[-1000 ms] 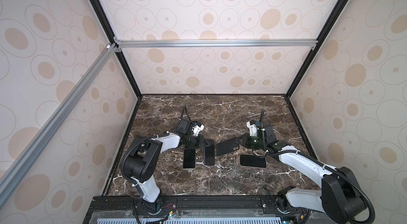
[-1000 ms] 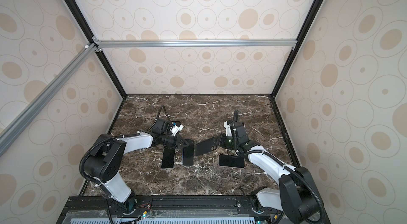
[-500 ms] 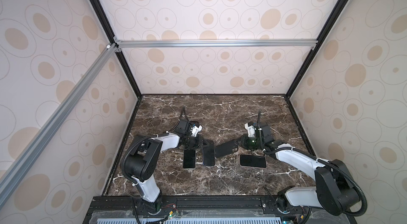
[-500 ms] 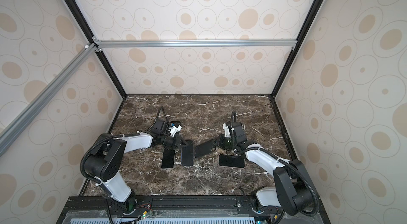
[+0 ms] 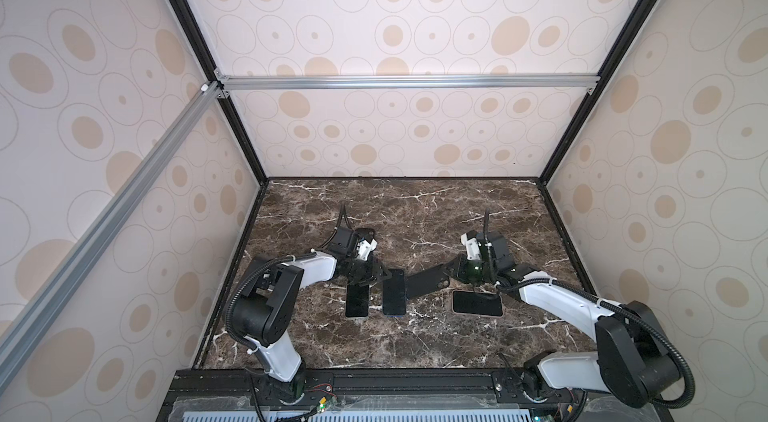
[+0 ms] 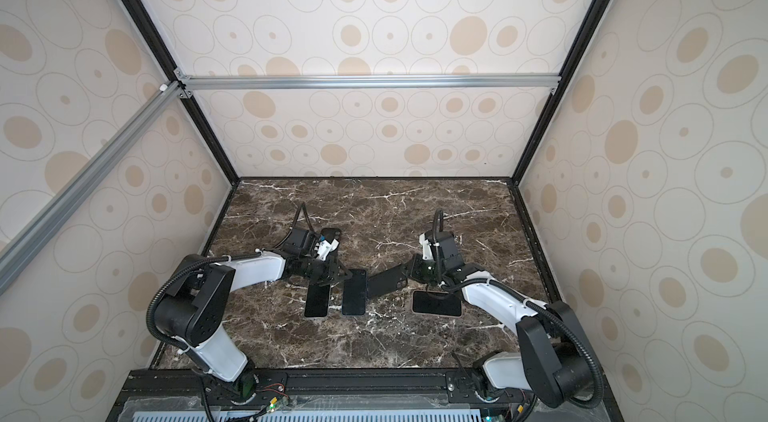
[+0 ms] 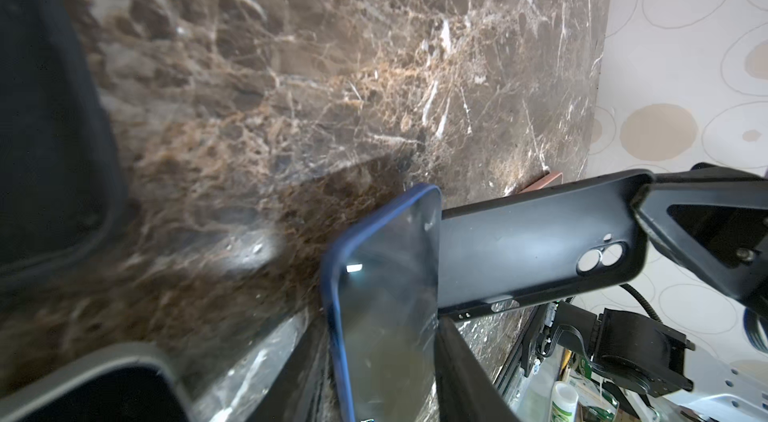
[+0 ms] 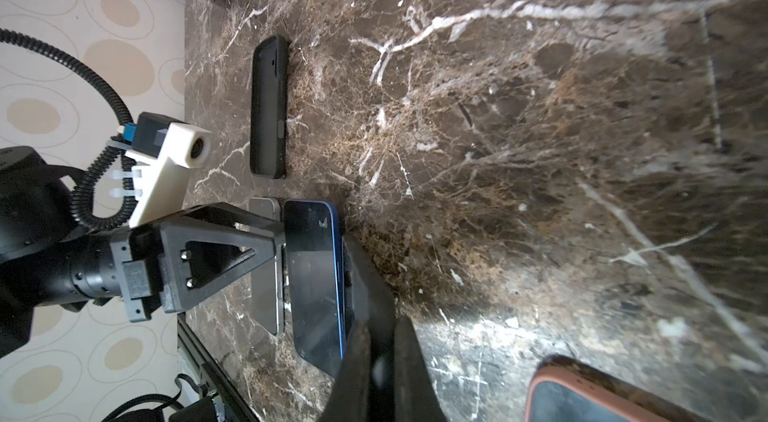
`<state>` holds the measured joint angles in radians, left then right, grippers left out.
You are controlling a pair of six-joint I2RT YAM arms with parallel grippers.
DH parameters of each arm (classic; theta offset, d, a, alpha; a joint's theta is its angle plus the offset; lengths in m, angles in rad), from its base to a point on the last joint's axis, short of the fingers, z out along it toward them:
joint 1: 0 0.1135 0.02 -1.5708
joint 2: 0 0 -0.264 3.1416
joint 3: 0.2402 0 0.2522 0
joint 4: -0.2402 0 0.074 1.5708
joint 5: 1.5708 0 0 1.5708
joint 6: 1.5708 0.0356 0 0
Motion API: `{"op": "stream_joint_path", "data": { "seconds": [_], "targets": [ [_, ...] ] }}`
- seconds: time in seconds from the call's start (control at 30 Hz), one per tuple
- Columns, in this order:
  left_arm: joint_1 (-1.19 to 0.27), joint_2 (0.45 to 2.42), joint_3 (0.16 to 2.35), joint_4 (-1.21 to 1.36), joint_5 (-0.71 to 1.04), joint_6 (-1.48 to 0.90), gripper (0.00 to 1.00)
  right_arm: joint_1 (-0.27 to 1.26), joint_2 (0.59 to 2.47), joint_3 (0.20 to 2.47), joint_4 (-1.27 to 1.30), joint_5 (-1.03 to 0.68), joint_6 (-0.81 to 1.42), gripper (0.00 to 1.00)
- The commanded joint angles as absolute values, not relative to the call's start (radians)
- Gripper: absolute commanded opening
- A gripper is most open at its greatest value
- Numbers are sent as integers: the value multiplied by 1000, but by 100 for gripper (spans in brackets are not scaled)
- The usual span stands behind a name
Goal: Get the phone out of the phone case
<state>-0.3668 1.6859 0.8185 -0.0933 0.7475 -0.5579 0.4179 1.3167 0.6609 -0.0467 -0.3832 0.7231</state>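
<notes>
A blue-edged phone (image 5: 393,293) (image 6: 354,293) lies bare and screen up on the marble table, left of the middle. My left gripper (image 5: 376,274) (image 6: 338,272) is open at its far end. In the left wrist view the phone (image 7: 386,295) runs between the two fingers with a gap beside it. The empty black phone case (image 5: 426,281) (image 6: 384,283) hangs tilted just right of the phone, camera cut-out (image 7: 600,258) showing. My right gripper (image 5: 451,272) (image 6: 411,272) is shut on the case's right end. In the right wrist view the case (image 8: 368,287) is seen edge-on.
A silver-edged phone (image 5: 356,303) lies close on the left of the blue one. A phone in a brown-pink case (image 5: 477,303) (image 8: 602,395) lies under my right arm. Another black case (image 5: 365,232) (image 8: 269,108) lies behind my left wrist. Walls enclose three sides.
My left gripper has opened and let go of the blue phone, which stays on the table. My right gripper has shifted slightly down, still holding the black case.
</notes>
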Motion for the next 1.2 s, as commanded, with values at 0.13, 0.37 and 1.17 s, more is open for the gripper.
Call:
{"op": "stream_joint_path", "data": {
  "seconds": [0.13, 0.37, 1.17],
  "targets": [
    [-359, 1547, 887, -194, 651, -448, 52, 423, 1158, 774, -251, -284, 512, 0],
    [-418, 1254, 907, -52, 617, -194, 59, 417, 1114, 971, -436, -521, 206, 0],
    [-753, 1296, 1030, -205, 477, 175, 49, 438, 1292, 1249, -717, -762, 40, 0]
  ]
}}
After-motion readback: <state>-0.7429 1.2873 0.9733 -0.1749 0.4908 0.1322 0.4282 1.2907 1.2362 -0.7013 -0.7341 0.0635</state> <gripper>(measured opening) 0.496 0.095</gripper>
